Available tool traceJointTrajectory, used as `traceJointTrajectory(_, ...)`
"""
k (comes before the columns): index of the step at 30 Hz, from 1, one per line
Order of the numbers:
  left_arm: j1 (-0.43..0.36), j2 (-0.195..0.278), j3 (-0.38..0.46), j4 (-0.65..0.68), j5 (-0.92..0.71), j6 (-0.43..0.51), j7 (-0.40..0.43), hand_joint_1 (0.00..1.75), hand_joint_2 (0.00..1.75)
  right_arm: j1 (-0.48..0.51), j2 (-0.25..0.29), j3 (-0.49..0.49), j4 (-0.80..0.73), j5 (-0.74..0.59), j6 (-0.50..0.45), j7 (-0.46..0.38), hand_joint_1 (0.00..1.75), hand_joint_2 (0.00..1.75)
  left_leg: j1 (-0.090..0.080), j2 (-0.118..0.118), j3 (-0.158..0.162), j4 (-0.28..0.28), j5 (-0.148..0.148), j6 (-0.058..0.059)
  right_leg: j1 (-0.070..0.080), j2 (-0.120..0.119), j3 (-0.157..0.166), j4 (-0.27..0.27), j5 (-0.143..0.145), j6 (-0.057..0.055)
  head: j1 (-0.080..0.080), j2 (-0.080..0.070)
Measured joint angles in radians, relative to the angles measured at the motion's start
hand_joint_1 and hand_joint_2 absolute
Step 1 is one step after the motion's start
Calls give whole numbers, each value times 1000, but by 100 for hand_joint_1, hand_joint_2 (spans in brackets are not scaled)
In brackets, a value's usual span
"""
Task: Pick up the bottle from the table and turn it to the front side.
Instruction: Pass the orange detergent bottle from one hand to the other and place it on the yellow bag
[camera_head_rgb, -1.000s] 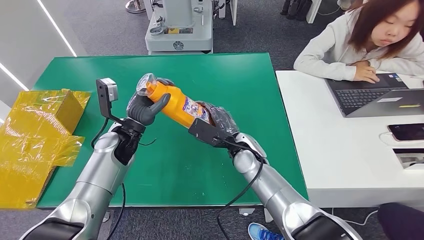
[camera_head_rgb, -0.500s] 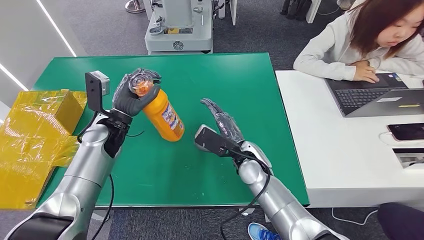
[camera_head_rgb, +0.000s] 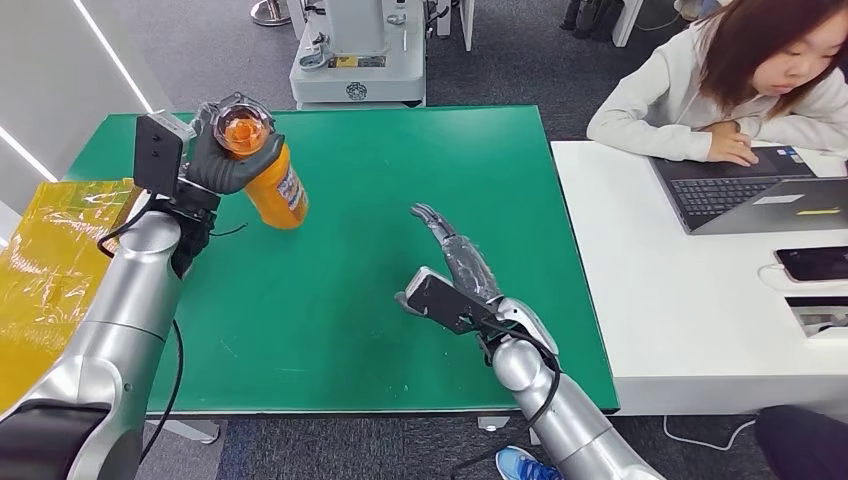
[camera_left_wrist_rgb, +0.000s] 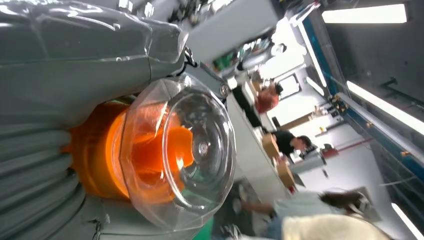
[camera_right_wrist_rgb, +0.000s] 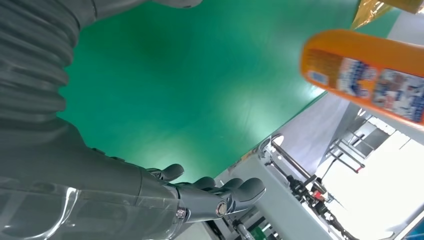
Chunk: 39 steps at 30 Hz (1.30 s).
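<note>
— Where's your bottle now?
— Upper left of your head view, above the green table, its clear cap toward the camera. Your left hand is wrapped around its neck.
— And the right hand?
— Lower centre, fingers stretched out flat, grasping nothing.

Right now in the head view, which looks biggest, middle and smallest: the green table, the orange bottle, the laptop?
1. green table, by far
2. laptop, partly cut off
3. orange bottle, held by the left hand
</note>
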Motion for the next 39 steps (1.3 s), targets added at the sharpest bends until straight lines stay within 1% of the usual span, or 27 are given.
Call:
traceJointTrajectory(5, -51, 29, 0, 0, -125, 98, -17, 175, 175, 14, -11, 0, -29, -6, -1, -4, 0, 175, 0, 0, 0, 0, 0, 0, 0, 0, 0, 0, 0, 0, 0, 0)
traceJointTrajectory(9, -70, 47, -4, 0, -213, 179, -28, 175, 175, 20, -13, 1, -48, -6, 0, -3, 0, 175, 0, 0, 0, 0, 0, 0, 0, 0, 0, 0, 0, 0, 0, 0)
traceJointTrajectory(15, -79, 73, -33, 0, -409, 361, -27, 175, 175, 20, -15, 2, -55, -6, 2, -4, 0, 175, 0, 0, 0, 0, 0, 0, 0, 0, 0, 0, 0, 0, 0, 0)
traceJointTrajectory(17, -81, 84, -47, 2, -501, 431, -18, 175, 175, 20, -15, 4, -56, -6, 2, -5, 0, 175, 0, 0, 0, 0, 0, 0, 0, 0, 0, 0, 0, 0, 0, 0)
traceJointTrajectory(21, -86, 111, -86, 14, -770, 597, 46, 175, 175, 20, -15, 6, -61, -6, 1, -8, 0, 175, 0, 0, 0, 0, 0, 0, 0, 0, 0, 0, 0, 0, 0, 0)
traceJointTrajectory(23, -90, 122, -105, 28, -897, 652, 91, 175, 175, 20, -16, 6, -61, -6, 0, -11, 0, 175, 0, 0, 0, 0, 0, 0, 0, 0, 0, 0, 0, 0, 0, 0)
traceJointTrajectory(25, -95, 131, -125, 49, -1028, 687, 146, 175, 175, 20, -16, 6, -61, -7, 0, -13, 0, 175, 0, 0, 0, 0, 0, 0, 0, 0, 0, 0, 0, 0, 0, 0)
traceJointTrajectory(28, -114, 142, -162, 101, -1252, 708, 255, 175, 175, 20, -16, 6, -61, -7, -3, -15, 0, 175, 0, 0, 0, 0, 0, 0, 0, 0, 0, 0, 0, 0, 0, 0)
traceJointTrajectory(30, -129, 148, -187, 146, -1347, 700, 306, 175, 175, 21, -16, 6, -61, -7, -7, -15, 0, 175, 0, 1, 0, 0, 0, 0, 0, 1, 0, 0, 0, 0, 0, 0)
traceJointTrajectory(36, -176, 176, -265, 264, -1389, 631, 360, 175, 175, 32, -17, 6, -61, -6, -16, -14, 0, 175, 0, 1, 0, 0, 0, 0, 0, 2, 0, 0, 0, 0, 0, 0)
traceJointTrajectory(39, -192, 192, -305, 314, -1388, 588, 368, 175, 175, 45, -20, 5, -64, -5, -19, -10, 0, 175, 0, 1, 0, 0, 0, 0, 0, 2, -1, 0, 0, 0, 0, 0)
